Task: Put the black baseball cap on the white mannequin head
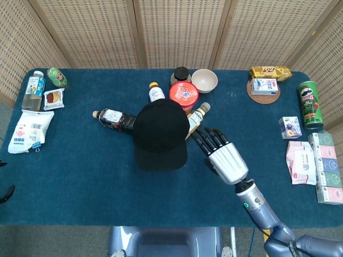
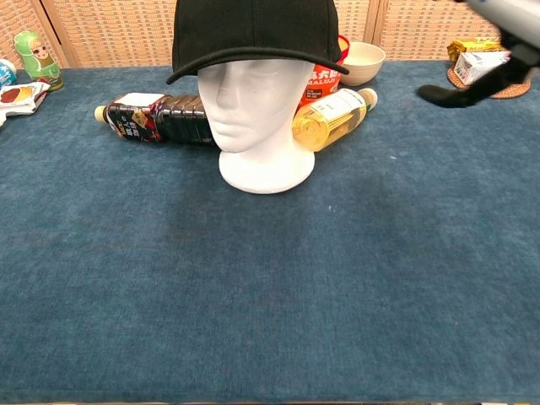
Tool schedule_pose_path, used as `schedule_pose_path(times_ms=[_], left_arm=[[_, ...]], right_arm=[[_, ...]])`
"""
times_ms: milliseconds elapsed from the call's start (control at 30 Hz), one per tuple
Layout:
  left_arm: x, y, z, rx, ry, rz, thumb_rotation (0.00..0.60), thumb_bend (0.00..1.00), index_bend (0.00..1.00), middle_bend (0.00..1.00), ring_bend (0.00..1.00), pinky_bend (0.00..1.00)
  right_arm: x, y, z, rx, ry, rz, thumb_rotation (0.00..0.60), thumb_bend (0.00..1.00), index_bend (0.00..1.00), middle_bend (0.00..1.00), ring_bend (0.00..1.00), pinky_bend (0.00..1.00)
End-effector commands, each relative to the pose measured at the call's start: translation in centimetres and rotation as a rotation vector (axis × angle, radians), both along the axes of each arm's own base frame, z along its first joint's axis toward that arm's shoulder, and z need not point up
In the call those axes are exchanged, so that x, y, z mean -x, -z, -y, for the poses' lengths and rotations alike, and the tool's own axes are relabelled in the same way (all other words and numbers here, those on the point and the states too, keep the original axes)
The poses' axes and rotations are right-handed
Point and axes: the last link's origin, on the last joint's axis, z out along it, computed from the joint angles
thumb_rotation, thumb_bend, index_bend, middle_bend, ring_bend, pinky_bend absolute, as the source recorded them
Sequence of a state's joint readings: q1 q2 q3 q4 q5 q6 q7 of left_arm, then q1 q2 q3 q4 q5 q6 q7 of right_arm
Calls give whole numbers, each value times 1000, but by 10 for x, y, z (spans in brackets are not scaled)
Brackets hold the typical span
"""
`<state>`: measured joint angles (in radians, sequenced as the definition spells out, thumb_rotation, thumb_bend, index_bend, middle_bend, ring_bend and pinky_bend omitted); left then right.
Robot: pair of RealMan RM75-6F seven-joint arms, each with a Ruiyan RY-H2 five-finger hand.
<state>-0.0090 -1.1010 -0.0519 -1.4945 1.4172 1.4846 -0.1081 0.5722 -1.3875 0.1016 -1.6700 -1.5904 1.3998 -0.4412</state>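
The black baseball cap [image 1: 159,133] sits on the white mannequin head [image 2: 251,110], brim toward me; in the chest view the cap [image 2: 253,34] covers the crown down to the brow. My right hand [image 1: 221,155] hovers to the right of the cap, apart from it, fingers spread and holding nothing. Only its thumb and part of its white palm show at the upper right of the chest view. A small dark part at the head view's lower left edge may belong to my left arm; its hand cannot be read.
A dark bottle [image 2: 156,118] lies left of the mannequin head and a yellow bottle [image 2: 331,118] lies right of it. Behind stand a red tub [image 1: 184,95] and a white bowl [image 1: 204,80]. Snack packs and a green can [image 1: 307,104] line the table's sides.
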Motion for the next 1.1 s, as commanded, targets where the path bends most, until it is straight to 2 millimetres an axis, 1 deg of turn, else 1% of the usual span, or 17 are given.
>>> schedule_pose_path(times_ms=[33, 133, 233, 267, 333, 400, 467, 667, 800, 867, 933, 1100], left_arm=[[0, -2, -1, -8, -4, -2, 537, 287, 217, 200, 165, 240], [1, -2, -2, -14, -10, -6, 537, 287, 218, 200, 165, 240], [2, -2, -2, -24, -9, -21, 539, 288, 217, 200, 166, 241], [2, -2, -1, -27, -7, -23, 538, 287, 217, 200, 166, 240], [2, -1, 0, -36, 6, -24, 538, 287, 218, 200, 166, 240], [1, 2, 3, -37, 21, -25, 542, 287, 228, 200, 165, 241], [0, 3, 6, -39, 32, -26, 539, 287, 257, 200, 166, 241], [-5, 7, 18, -50, 71, -18, 536, 287, 318, 200, 166, 240], [-8, 3, 25, -64, 81, -26, 543, 287, 347, 200, 166, 240], [-13, -2, 30, -78, 103, -34, 542, 288, 348, 200, 166, 241], [-17, -4, 33, -80, 111, -40, 540, 287, 348, 200, 166, 240], [-19, -6, 36, -82, 111, -48, 541, 289, 348, 200, 166, 239]], right_arm=[[23, -15, -5, 18, 97, 2, 600, 325, 45, 167, 178, 223], [40, -28, -8, 53, 163, 3, 600, 326, 101, 216, 237, 260], [61, -41, -14, 90, 236, -4, 600, 325, 138, 287, 312, 335], [65, -44, -15, 100, 249, -11, 600, 325, 154, 307, 336, 354], [79, -53, -20, 138, 295, -24, 600, 327, 187, 338, 373, 370], [89, -59, -25, 159, 330, -23, 600, 329, 225, 376, 416, 392], [100, -64, -31, 176, 367, -22, 600, 332, 268, 412, 451, 411], [123, -65, -54, 172, 430, -39, 600, 336, 332, 421, 454, 413], [136, -64, -66, 146, 473, -26, 600, 336, 335, 421, 447, 413], [146, -63, -73, 113, 508, -18, 600, 335, 335, 421, 446, 408], [150, -62, -76, 94, 517, -11, 600, 335, 335, 420, 445, 405], [155, -60, -79, 78, 526, -9, 600, 334, 335, 413, 429, 397]])
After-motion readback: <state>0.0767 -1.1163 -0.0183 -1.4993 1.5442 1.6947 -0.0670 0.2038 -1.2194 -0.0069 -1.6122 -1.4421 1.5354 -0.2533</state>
